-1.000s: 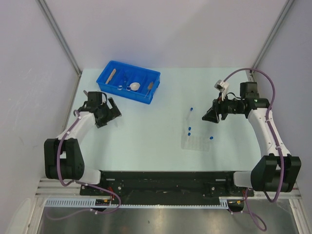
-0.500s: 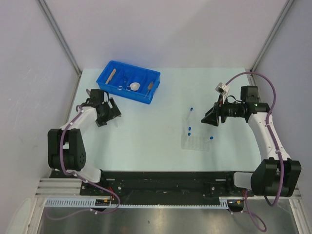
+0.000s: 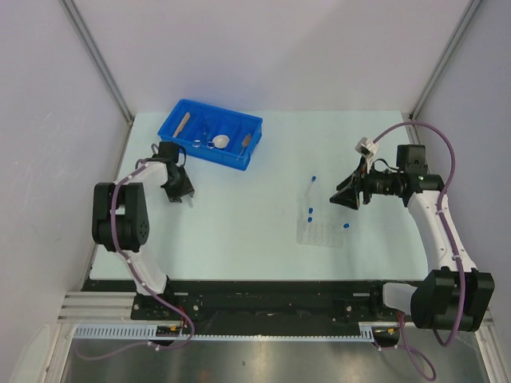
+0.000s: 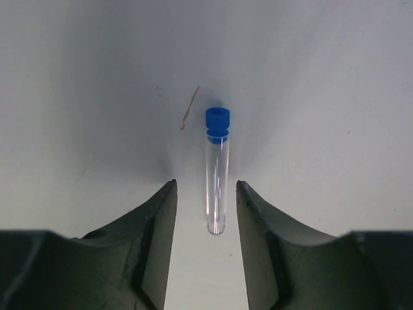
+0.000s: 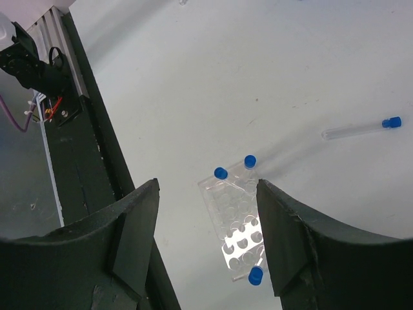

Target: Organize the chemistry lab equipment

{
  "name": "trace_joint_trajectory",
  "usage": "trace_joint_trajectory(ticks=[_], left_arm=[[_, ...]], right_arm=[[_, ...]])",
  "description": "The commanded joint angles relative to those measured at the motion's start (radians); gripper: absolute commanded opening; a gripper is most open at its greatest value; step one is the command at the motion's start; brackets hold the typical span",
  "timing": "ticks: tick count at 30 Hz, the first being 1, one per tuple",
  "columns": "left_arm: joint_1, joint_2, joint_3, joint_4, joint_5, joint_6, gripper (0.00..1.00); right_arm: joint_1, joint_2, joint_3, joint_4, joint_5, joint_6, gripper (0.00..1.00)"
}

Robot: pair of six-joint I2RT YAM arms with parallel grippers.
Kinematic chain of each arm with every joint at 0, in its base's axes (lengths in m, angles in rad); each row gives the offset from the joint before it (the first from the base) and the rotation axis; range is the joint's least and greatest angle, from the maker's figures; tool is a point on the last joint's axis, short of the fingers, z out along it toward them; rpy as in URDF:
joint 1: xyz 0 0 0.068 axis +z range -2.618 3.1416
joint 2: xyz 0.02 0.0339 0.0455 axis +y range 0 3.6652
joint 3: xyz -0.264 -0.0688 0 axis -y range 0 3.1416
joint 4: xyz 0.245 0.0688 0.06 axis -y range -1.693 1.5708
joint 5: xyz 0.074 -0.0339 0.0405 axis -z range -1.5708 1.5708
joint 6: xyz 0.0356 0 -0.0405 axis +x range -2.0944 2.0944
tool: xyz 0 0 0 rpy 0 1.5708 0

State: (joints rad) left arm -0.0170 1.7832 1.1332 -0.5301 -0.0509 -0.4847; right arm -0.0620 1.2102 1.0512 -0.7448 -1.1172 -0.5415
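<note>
The blue bin [image 3: 172, 128] sits well beyond the left gripper [image 4: 206, 188], off to the far side of its jaws; it holds one each of the metal tongs [image 3: 201, 130], the flat wooden stick [image 3: 184, 123], the brown-handled tool [image 3: 246, 142] and the white dish [image 3: 221, 141].

The one clear rack [image 5: 235, 232] lies ahead of the right gripper [image 5: 208, 187], framed in its gap but well below it; those jaws stand apart with nothing between them.

Five blue-capped tubes are in sight: three upright tubes [image 5: 250, 161] in the rack, two at the corner farthest from the right jaws and one at the near edge; one loose tube [image 5: 358, 129] flat on the table, out past the right-hand finger, its long axis running across the jaw line; and one near tube [image 4: 217, 187] under the left arm.

That last one decides the coming move; it lies flat with its long axis along the fingers, closed end in the gap, cap pointing away beyond the tips. The left jaws stand narrowly apart on either side of it, a sliver of table showing each side, so nothing is gripped yet. The left arm is plainly the nearer; a straight squeeze across the tube should take it.
</note>
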Motion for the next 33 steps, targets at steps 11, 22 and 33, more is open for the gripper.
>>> trace_joint_trajectory(ticks=[11, 22, 33], left_arm=[[-0.084, 0.068, 0.043, -0.058, -0.113, 0.070, 0.15], [-0.170, -0.235, -0.205, 0.153, 0.152, 0.161, 0.02], [-0.402, -0.744, -0.463, 0.604, 0.419, 0.131, 0.03]], right_arm=[[-0.010, -0.050, -0.003, 0.025, -0.038, 0.003, 0.66], [-0.012, -0.106, 0.015, 0.060, 0.028, -0.006, 1.00], [0.125, 0.067, 0.147, 0.022, -0.112, 0.256, 1.00]])
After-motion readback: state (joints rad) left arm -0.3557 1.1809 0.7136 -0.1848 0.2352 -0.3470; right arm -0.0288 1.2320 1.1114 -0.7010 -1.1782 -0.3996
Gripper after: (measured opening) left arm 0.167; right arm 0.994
